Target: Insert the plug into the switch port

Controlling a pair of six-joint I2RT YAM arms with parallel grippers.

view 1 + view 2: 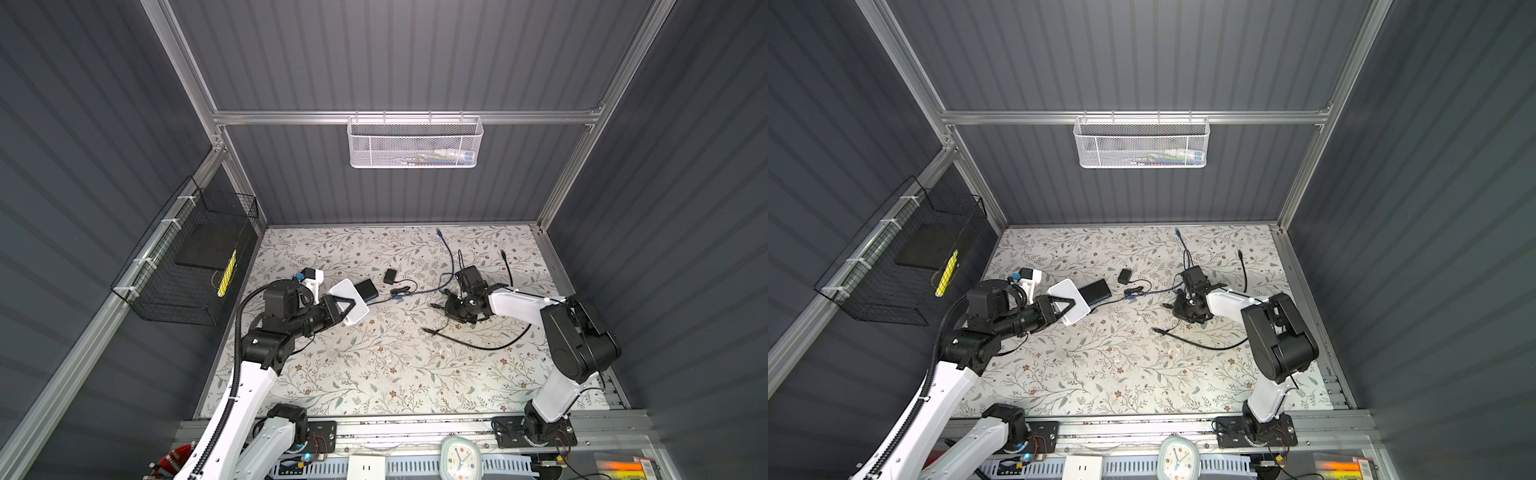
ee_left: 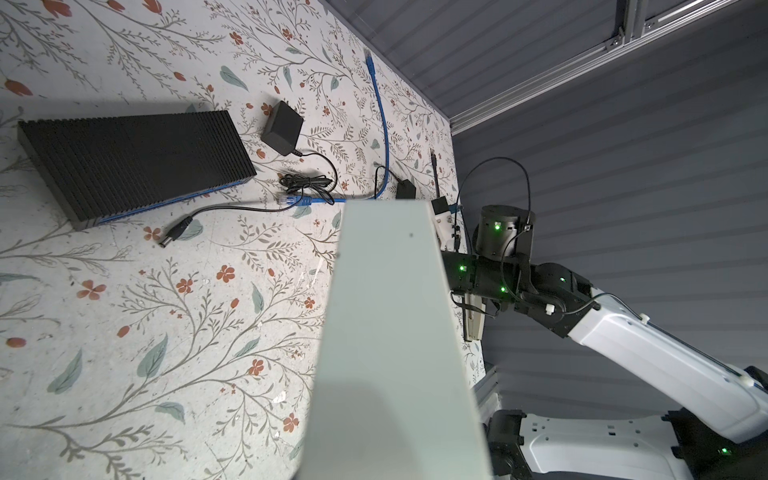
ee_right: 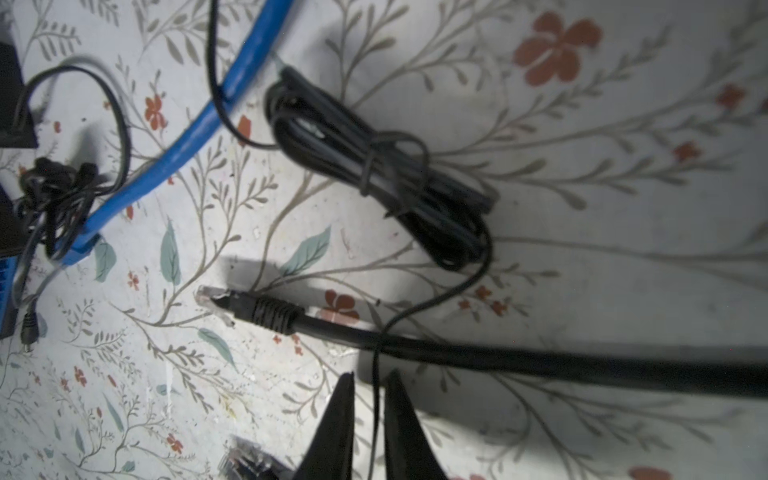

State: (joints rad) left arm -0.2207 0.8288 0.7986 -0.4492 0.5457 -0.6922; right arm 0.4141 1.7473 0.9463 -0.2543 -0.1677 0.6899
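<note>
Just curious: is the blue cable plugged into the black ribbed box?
Out: the blue cable's clear plug lies on the flowered table, apart from the black ribbed box.

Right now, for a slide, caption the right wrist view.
Slightly parted fingers near the clear plug of a black cable on the floral table.

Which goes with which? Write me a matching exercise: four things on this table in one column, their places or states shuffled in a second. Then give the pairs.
Things
1. white box
2. black ribbed device
3. black Ethernet plug
4. blue Ethernet cable

Places or states
A. lies free on the floral tabletop, just ahead of the right gripper
B. runs from the tabletop's back edge toward its middle
C. clamped in the left gripper
D. lies flat on the tabletop, ribbed side up

Pairs: 1-C, 2-D, 3-A, 4-B
</note>
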